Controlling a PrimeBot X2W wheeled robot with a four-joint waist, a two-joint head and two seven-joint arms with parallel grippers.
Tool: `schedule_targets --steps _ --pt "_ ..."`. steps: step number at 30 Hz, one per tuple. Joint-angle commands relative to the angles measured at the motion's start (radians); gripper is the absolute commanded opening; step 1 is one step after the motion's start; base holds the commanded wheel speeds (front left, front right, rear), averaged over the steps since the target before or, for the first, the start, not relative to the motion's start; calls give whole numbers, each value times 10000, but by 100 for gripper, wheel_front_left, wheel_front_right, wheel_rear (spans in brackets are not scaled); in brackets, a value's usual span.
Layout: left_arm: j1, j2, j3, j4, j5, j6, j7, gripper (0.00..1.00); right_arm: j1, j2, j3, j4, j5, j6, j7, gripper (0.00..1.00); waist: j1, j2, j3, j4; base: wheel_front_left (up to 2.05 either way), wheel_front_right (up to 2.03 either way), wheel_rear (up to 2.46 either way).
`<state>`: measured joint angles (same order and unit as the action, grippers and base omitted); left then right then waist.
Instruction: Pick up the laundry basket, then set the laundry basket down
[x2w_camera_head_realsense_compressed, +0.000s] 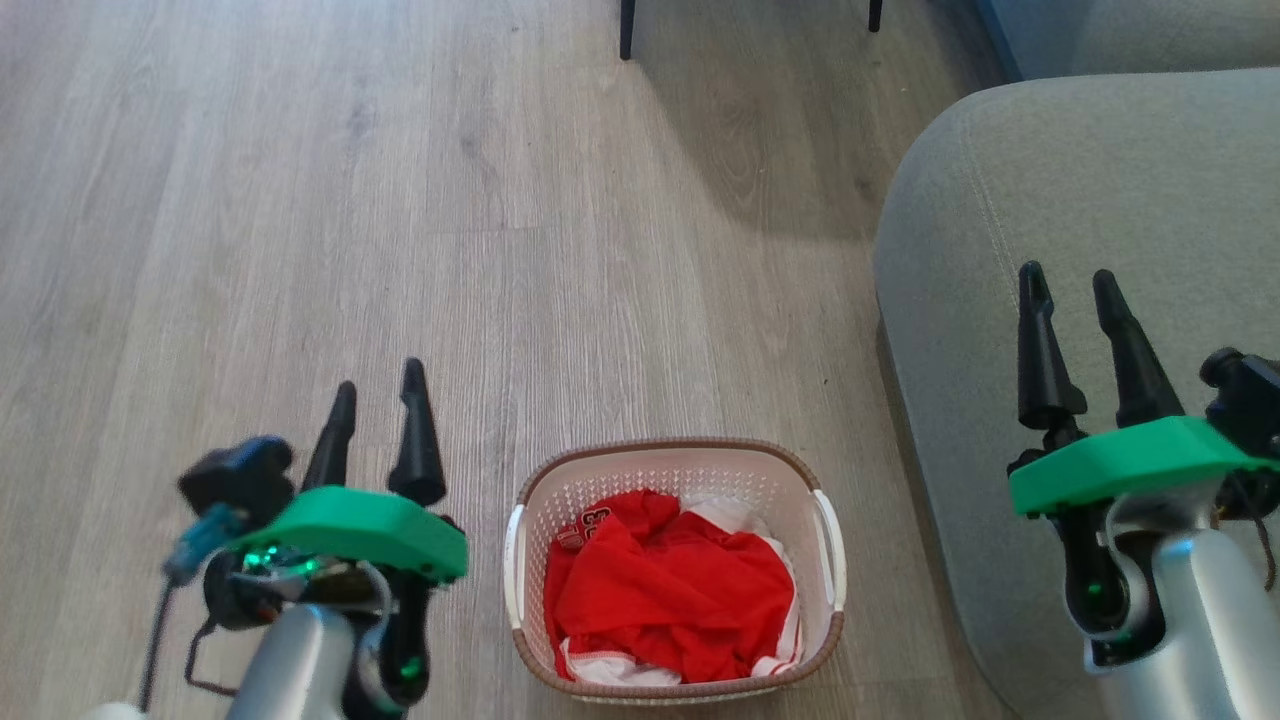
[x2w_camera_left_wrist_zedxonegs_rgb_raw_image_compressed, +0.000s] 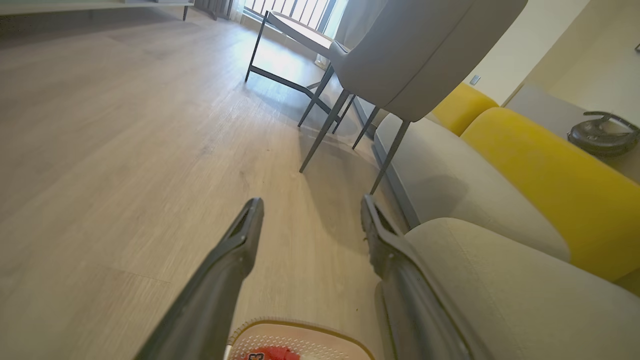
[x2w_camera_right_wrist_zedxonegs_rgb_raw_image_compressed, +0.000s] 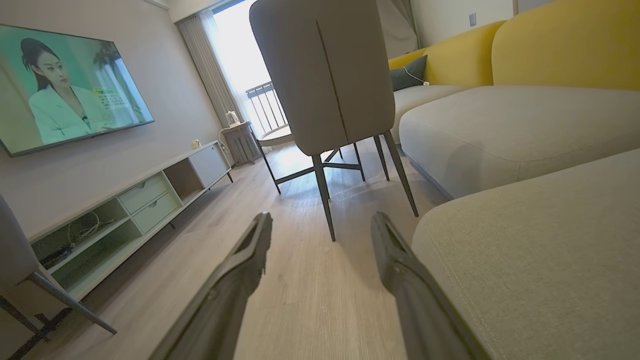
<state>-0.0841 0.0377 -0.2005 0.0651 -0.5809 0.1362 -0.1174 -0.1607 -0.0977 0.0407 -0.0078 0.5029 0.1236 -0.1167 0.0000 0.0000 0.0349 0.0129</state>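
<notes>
Sitting on the wood floor (x2w_camera_head_realsense_compressed: 400, 200), the laundry basket (x2w_camera_head_realsense_compressed: 668, 446) is at bottom centre of the head view, upright, mouth up. It lies between the two arms and just beside the grey sofa (x2w_camera_head_realsense_compressed: 1080, 200); I can't tell whether they touch. Long axis looks to run left-right across that view, with a white handle at each end, though foreshortening makes this uncertain. Near rim sits almost at the frame's bottom edge.

Contents: a crumpled red garment (x2w_camera_head_realsense_compressed: 670, 590) with white trim covers most of the bottom. There is print on one fold, too small to read.

Left jaws released and empty, with the fingers (x2w_camera_head_realsense_compressed: 415, 440) pointing up the view above the floor, left of the basket and clear of it. Left wrist view catches just the far rim of the basket (x2w_camera_left_wrist_zedxonegs_rgb_raw_image_compressed: 310, 340) and a scrap of red between the finger bases, the rest cut off.

Right jaws also released and empty. Their fingers (x2w_camera_head_realsense_compressed: 1040, 350) are seen against the sofa edge, well apart from the basket.

Two dark chair legs (x2w_camera_head_realsense_compressed: 627, 30) are cut off at the top.
</notes>
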Motion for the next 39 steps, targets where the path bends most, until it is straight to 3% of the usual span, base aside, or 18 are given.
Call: schedule_targets --steps 1,10,18,21,28,39 --pt "-582 195 22 -284 422 159 -144 100 -473 -29 86 -419 -332 46 -153 100 0 0 -17 0 0 0 0" --pt "-917 662 -1281 419 1855 1710 -409 100 -321 -68 481 509 -1504 51 -417 100 0 0 -126 -61 0 0 0" --pt "-1148 828 -1886 586 2371 2727 -644 100 -353 -41 704 954 -2379 56 -652 100 0 0 -138 -110 0 0 0" --pt "-1203 850 -1913 463 2533 2777 -732 100 -415 -86 833 803 -2718 57 -740 100 0 0 -119 -98 0 0 0" --pt "-1053 493 -1328 38 2839 2319 -966 100 -397 -63 978 534 -3421 62 -974 100 0 0 -92 -20 0 0 0" --pt "-1040 230 -1043 -593 4475 2395 -1260 100 -501 -10 1012 -53 -4244 68 -1267 100 0 0 -8 71 0 0 0"
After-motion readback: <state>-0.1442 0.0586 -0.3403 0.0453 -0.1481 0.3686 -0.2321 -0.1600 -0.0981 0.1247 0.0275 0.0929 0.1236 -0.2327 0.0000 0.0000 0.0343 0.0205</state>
